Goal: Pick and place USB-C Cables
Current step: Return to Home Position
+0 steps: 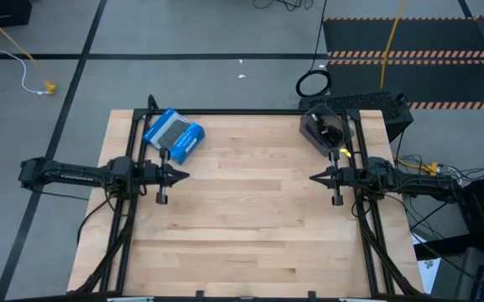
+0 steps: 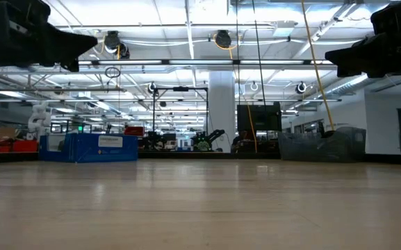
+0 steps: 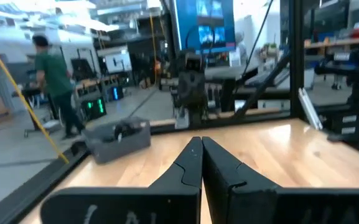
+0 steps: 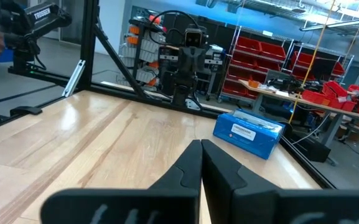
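Note:
A clear-walled bin stands at the table's far right corner. Dark cable bundles lie inside it; I cannot tell them apart, and no blue-purple cable shows. In the left wrist view the bin holds a black bundle. My left gripper hovers over the table's left side, shut and empty, pointing right. My right gripper hovers over the right side, shut and empty, pointing left. Both are above the tabletop in the low view.
A blue-and-grey box lies on the table's far left part, just beyond my left arm. A large black cable hoop lies on the floor past the far edge. Bare wood spans the middle and near side. A person stands in the room.

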